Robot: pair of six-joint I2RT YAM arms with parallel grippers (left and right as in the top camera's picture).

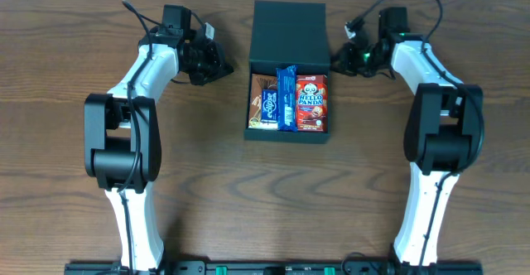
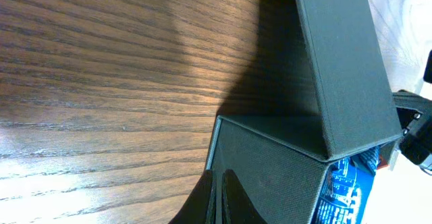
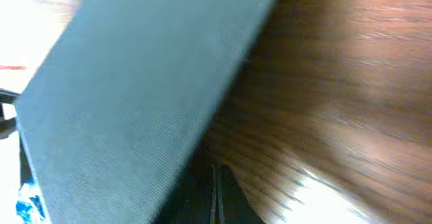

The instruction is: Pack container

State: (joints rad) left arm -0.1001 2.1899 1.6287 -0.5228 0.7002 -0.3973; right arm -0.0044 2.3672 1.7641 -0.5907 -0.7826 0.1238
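The container (image 1: 288, 134) is a dark teal-grey box in the middle of the table, its flap lid (image 1: 288, 35) standing open at the back. Inside lie a brown packet (image 1: 263, 101), a blue packet (image 1: 286, 97) and a red Hello Panda packet (image 1: 312, 103). My left gripper (image 1: 224, 65) is shut and empty, just left of the box at the lid hinge; the left wrist view shows its fingers (image 2: 219, 200) against the box's side wall (image 2: 270, 170) below the lid (image 2: 341, 62). My right gripper (image 1: 339, 60) is shut and empty, just right of the lid (image 3: 135, 102), with its fingertips (image 3: 216, 197) low by it.
The table (image 1: 207, 192) is dark brown wood. Both arms reach in from the front, their bases at the near edge (image 1: 273, 267). Cables trail from both wrists near the back edge.
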